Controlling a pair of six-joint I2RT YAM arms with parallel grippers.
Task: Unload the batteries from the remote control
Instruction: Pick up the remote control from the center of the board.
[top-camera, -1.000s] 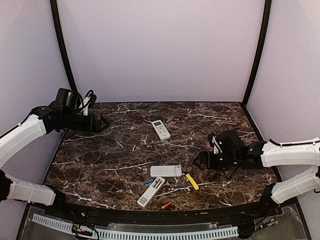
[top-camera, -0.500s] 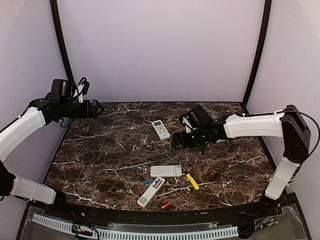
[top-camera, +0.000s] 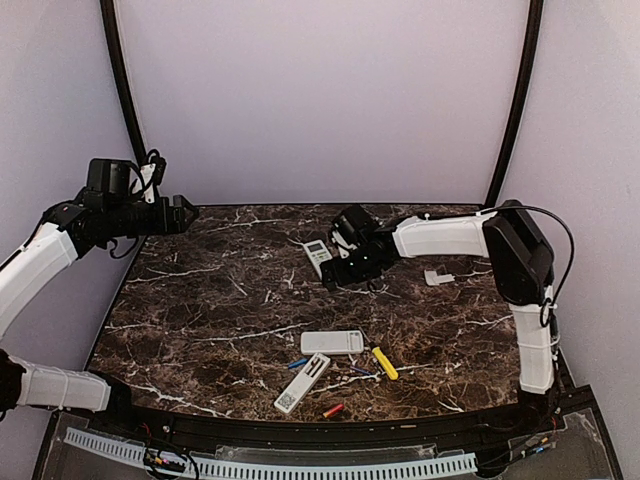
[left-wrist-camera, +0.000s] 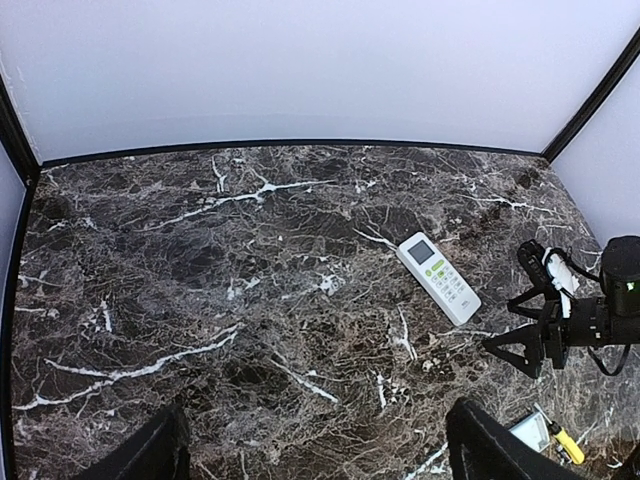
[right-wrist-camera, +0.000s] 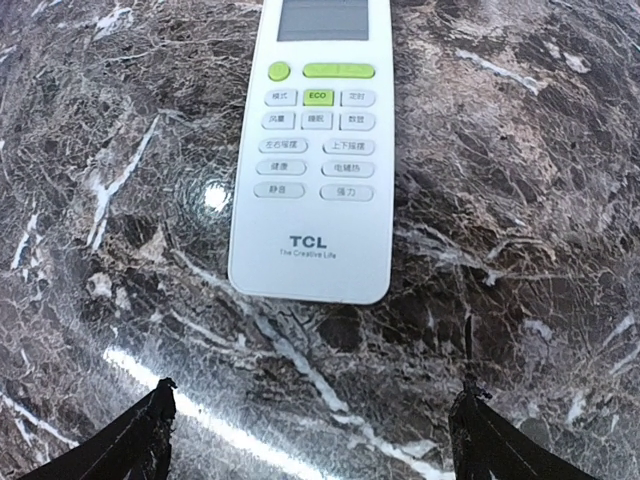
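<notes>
A white remote control (top-camera: 316, 254) lies face up, buttons showing, at the far middle of the table; it fills the top of the right wrist view (right-wrist-camera: 318, 150). My right gripper (top-camera: 331, 281) hovers open just short of its near end, jaws wide with only marble between them (right-wrist-camera: 315, 400). Two more white remotes lie near the front: one flat (top-camera: 332, 342), one slanted (top-camera: 302, 383). Loose batteries rest beside them: a blue one (top-camera: 297, 363) and a red-orange one (top-camera: 333, 410). My left gripper (top-camera: 186, 213) hangs open and empty, high at the far left (left-wrist-camera: 315, 440).
A yellow-handled screwdriver (top-camera: 384, 363) lies right of the front remotes. A small white cover (top-camera: 438, 277) sits on the marble table (top-camera: 200, 300) at the right, under the right forearm. Walls close in the back and both sides.
The right arm swung from the front right across to the far-middle remote, its jaws staying wide. The left arm pulled back and rose toward the far left.
</notes>
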